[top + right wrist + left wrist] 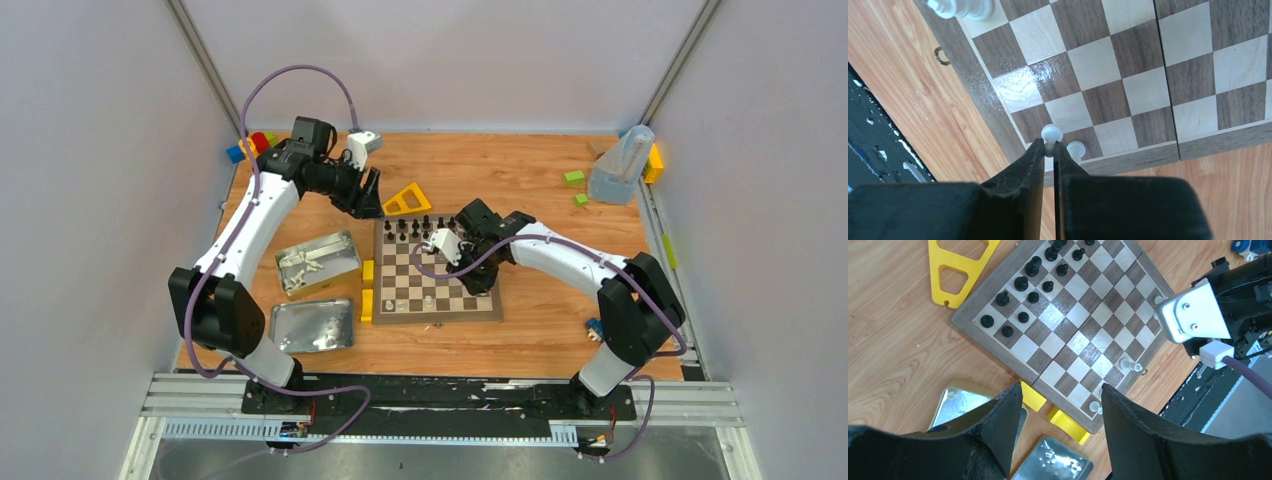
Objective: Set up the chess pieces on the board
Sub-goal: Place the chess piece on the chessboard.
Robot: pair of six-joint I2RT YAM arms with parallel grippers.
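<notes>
White pawn (1051, 134): pinched at the neck by the right gripper (1050, 148), jaws closed on it, low over a corner square of the board (1128, 75) beside a standing pawn (1076, 148), apparently for seating. Left gripper (1062, 390): jaws apart and empty, raised above the board's edge, likely keeping clear. Black pieces (1023, 284): ranked along the far side.

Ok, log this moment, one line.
right end effector: shut on small white pawn at wooden checkered chessboard edge | left end effector: open

Top external views the board (410, 288) from high behind. Both wrist cameras share it, the right much closer
</notes>
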